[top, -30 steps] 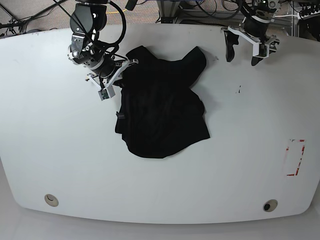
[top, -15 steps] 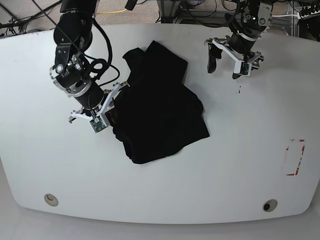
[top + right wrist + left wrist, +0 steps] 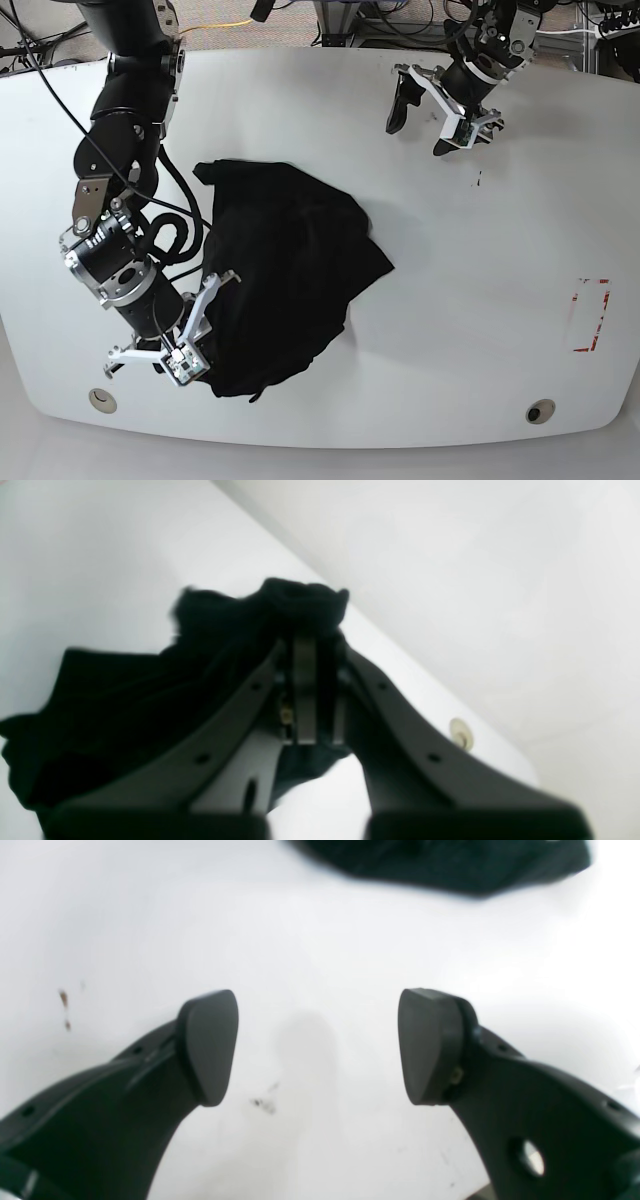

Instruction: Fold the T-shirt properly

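Observation:
The black T-shirt (image 3: pixel 285 265) lies bunched on the white table (image 3: pixel 480 300), left of centre. My right gripper (image 3: pixel 197 350) is at the shirt's near-left edge. In the right wrist view this gripper (image 3: pixel 305 650) is shut on a wad of the T-shirt (image 3: pixel 100 705), with fabric bulging past its tips. My left gripper (image 3: pixel 422 122) hovers open at the back right, well apart from the shirt. The left wrist view shows its fingers (image 3: pixel 210 1045) spread wide over bare table, with nothing between them and the shirt's edge (image 3: pixel 450 865) at the top.
A red-marked rectangle (image 3: pixel 590 315) sits near the table's right edge. Two round holes (image 3: pixel 100 400) (image 3: pixel 540 411) lie along the front edge. Small dark specks (image 3: pixel 478 180) mark the table below the left gripper. Cables and frames stand behind the table.
My right gripper has dragged the T-shirt from the back of the table toward the near-left corner, still shut on it. The left gripper drifted left, staying open.

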Robot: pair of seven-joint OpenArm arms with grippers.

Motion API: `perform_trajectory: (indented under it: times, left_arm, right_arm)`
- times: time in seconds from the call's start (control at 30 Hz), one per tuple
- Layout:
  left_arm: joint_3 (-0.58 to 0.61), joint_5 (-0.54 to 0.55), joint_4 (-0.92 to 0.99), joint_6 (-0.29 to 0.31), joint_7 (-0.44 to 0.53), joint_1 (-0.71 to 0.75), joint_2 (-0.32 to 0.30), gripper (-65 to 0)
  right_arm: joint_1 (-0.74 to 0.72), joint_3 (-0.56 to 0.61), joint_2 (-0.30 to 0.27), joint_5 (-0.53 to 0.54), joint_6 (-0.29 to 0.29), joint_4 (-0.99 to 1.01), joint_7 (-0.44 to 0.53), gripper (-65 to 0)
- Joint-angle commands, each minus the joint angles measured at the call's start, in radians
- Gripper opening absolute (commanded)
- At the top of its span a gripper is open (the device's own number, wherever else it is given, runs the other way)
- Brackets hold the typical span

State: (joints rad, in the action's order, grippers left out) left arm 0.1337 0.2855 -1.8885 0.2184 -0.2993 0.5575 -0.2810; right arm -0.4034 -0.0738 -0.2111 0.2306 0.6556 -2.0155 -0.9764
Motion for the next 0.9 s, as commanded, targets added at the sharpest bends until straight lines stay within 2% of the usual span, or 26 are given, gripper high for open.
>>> perform_trajectory:
  times: [0.0, 0.2, 0.4, 0.63, 0.87]
  left_arm:
    - [-0.001, 0.011, -0.004, 0.003, 0.024, -0.030, 0.006, -19.6]
    - [0.010, 0.011, 0.073, 0.008, 0.024, -0.129, 0.085, -19.6]
    - [0.160, 0.011, 0.175, 0.008, 0.024, -0.273, 0.114, -19.4]
    - [0.221, 0.013, 0.370, 0.008, 0.024, -0.423, 0.246, -19.3]
    - [0.261, 0.014, 0.571, 0.006, 0.025, -0.566, 0.329, -19.3]
  right_arm:
    - [-0.059, 0.016, -0.026, 0.010, 0.002, -0.018, 0.020, -65.0]
    - [-0.142, 0.053, -0.066, 0.014, 0.007, -0.018, 0.014, -65.0]
    - [-0.231, 0.058, -0.093, 0.013, 0.007, -0.018, 0.004, -65.0]
    - [-0.328, 0.058, -0.098, 0.013, 0.007, -0.015, -0.043, -65.0]
    - [-0.360, 0.099, -0.101, 0.011, 0.007, -0.015, -0.043, -65.0]
